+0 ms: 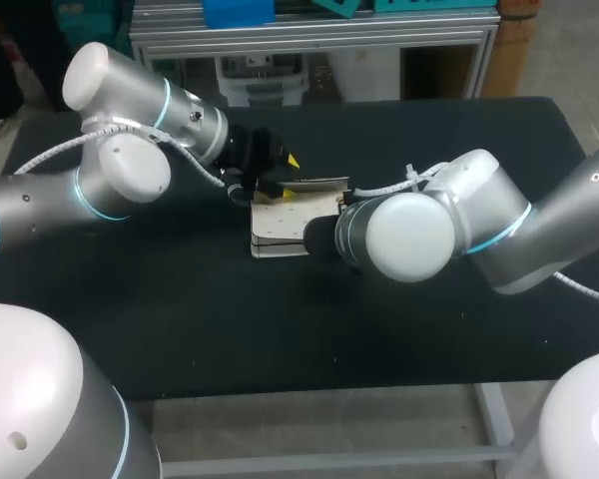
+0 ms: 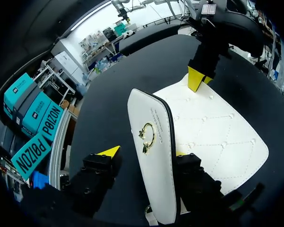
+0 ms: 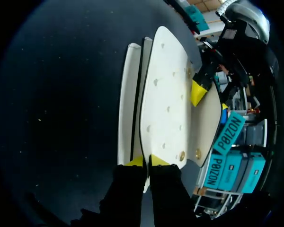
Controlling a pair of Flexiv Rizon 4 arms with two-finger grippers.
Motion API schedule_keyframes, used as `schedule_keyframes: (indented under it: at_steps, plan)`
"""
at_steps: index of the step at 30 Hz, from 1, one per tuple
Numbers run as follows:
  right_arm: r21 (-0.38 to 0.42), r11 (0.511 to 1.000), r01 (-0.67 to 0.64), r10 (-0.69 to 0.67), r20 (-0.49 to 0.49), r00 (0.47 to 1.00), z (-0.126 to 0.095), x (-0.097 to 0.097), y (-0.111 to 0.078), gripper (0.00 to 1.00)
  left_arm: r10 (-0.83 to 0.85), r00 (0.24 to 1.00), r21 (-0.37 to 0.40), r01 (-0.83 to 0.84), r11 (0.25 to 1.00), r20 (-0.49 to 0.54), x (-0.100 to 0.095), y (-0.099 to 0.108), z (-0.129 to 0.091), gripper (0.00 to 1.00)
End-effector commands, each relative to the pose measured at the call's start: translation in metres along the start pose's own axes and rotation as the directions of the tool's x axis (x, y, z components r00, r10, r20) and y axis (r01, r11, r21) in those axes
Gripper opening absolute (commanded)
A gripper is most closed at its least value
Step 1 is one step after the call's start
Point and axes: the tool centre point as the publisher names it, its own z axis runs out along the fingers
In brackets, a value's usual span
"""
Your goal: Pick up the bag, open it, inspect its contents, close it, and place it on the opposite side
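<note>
Near the middle of the black bench (image 1: 180, 329), in the head view, the white bag (image 1: 278, 225) is lying flat with its flap (image 1: 314, 185) tilting upward. The left gripper (image 1: 275, 170) is sitting at the flap's edge, and the right arm (image 1: 409, 235) is lying over the bag's right side.

From the left wrist, the left gripper is standing wide open around the raised flap. One fingertip (image 2: 109, 151) is hanging apart from it and the other is tucking beneath it. A gold ring clasp (image 2: 147, 137) is showing on the flap. The right gripper (image 2: 199, 78) is closed on the bag's right edge.

From the right wrist, the right gripper's fingers are pinching closed on the bag's near edge, and the left gripper's yellow tip is showing under the flap.
</note>
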Motion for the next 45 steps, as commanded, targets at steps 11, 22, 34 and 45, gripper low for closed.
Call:
schedule_keyframes:
  at_steps: [11, 22, 34, 45]
  plan:
    - [-0.004, 1.0, 0.0, 0.0, 0.007, 1.0, 0.004, 0.005, -0.001, 0.0, -0.024, 0.998, 0.006, 0.024, 1.0, -0.051, -0.01, 0.008, 0.004, 0.28]
    - [-0.004, 1.0, 0.0, 0.0, 0.007, 1.0, 0.004, 0.005, -0.001, 0.0, -0.034, 0.997, 0.005, 0.034, 0.999, -0.076, -0.008, 0.005, 0.001, 0.0]
    - [0.007, 1.0, 0.007, -0.007, 0.02, 1.0, -0.029, -0.01, 0.002, 1.0, -0.076, 0.996, 0.0, 0.076, 0.997, -0.047, -0.007, -0.011, -0.015, 0.0]
    - [-0.02, 1.0, -0.002, 0.004, 0.055, 0.998, -0.087, -0.023, 0.002, 1.0, -0.156, 0.988, -0.04, 0.156, 0.987, 0.01, -0.014, -0.034, -0.042, 0.0]
